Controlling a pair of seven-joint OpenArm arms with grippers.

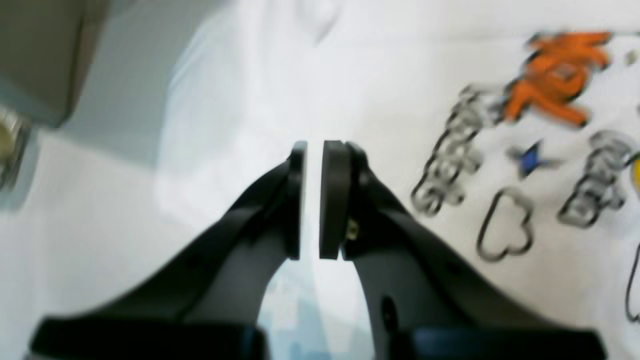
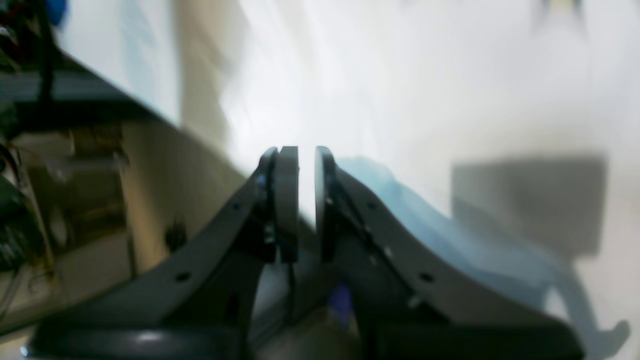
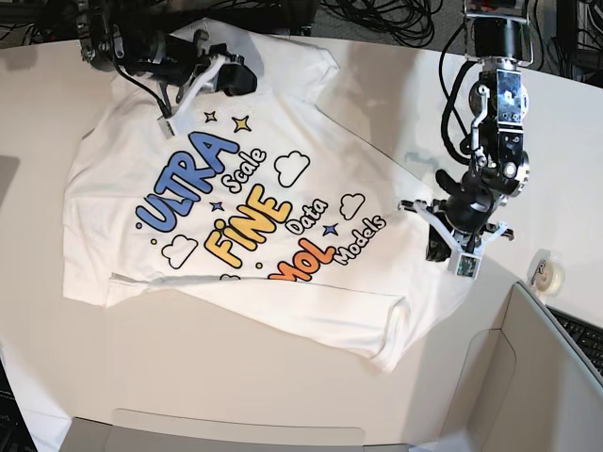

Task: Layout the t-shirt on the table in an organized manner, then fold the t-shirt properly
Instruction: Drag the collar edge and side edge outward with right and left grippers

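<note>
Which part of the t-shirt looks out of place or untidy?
The t-shirt lies askew on the table; its lower edge is folded over, partly covering the orange lettering.

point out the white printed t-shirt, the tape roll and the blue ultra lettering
White cotton t-shirt (image 3: 301,307): base view, folded-over lower strip
Pale round tape roll (image 3: 547,275): base view, upper face
Blue "ULTRA" lettering (image 3: 176,188): base view, letter T

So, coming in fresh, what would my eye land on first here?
Probably the white t-shirt spread across the table, with bold blue, yellow and orange lettering in its middle. Next, the two dark robot arms: one reaches over the shirt's upper left in the base view, the other over its right side. A roll of tape sits off to the right.
</note>
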